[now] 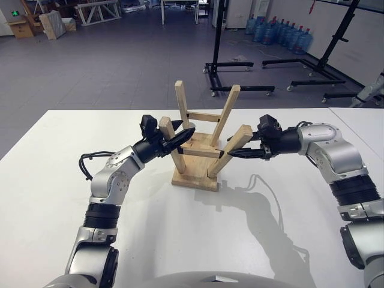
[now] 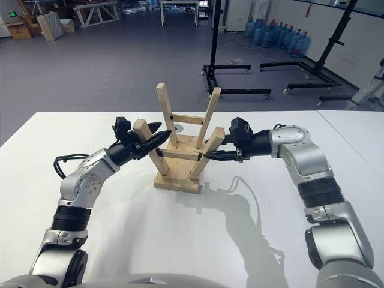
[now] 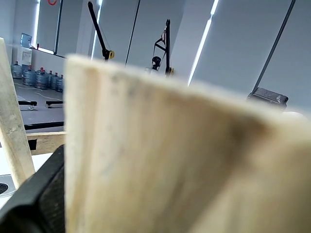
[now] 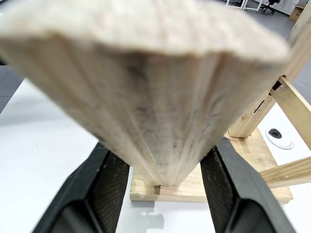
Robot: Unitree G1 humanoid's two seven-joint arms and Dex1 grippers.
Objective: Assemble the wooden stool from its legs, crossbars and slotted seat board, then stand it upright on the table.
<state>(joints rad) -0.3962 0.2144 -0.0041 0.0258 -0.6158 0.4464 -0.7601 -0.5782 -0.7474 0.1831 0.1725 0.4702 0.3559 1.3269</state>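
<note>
Nearly done, by the look of things. Sits upside down as one whole stool (image 1: 201,147) in the middle of the bench (image 1: 54,156), with the seat board (image 1: 195,180) flat on the bench and the legs (image 1: 181,102) up in the air. Held on the left by the left jaws, pinching the near left leg (image 1: 166,125); held on the right by the right jaws, pinching the near right leg (image 1: 240,137) with a pad on each side. Needs only a flip to stand on its feet. Adds up to one stool, one seat board, four legs and two crossbars (image 1: 203,116) that can be seen, one at the back and one at the front.
</note>
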